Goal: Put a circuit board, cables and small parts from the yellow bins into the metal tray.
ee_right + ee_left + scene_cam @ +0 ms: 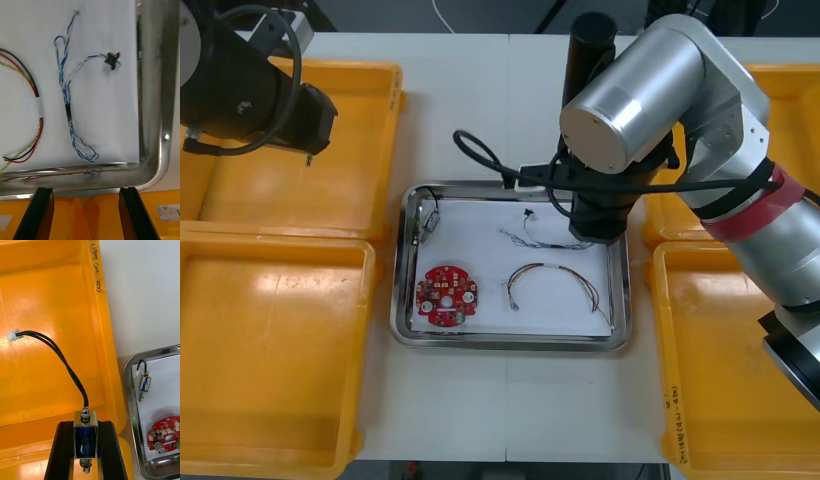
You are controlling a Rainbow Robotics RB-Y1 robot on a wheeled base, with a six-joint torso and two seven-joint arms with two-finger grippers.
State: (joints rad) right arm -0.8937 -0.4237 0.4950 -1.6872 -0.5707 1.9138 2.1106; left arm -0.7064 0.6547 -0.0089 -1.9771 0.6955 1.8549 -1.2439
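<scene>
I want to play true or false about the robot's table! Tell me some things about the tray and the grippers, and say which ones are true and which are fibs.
1. The left gripper holds a small metal part with a black cable, over a yellow bin. True.
2. The red circuit board sits in a yellow bin. False: it lies in the metal tray.
3. The right gripper is open with nothing between its fingers. True.
4. The blue and white cable is pinched by the right gripper. False: it lies loose on the tray's white inside.
5. The tray holds no metal part. False: a second small metal part lies near the board.
</scene>
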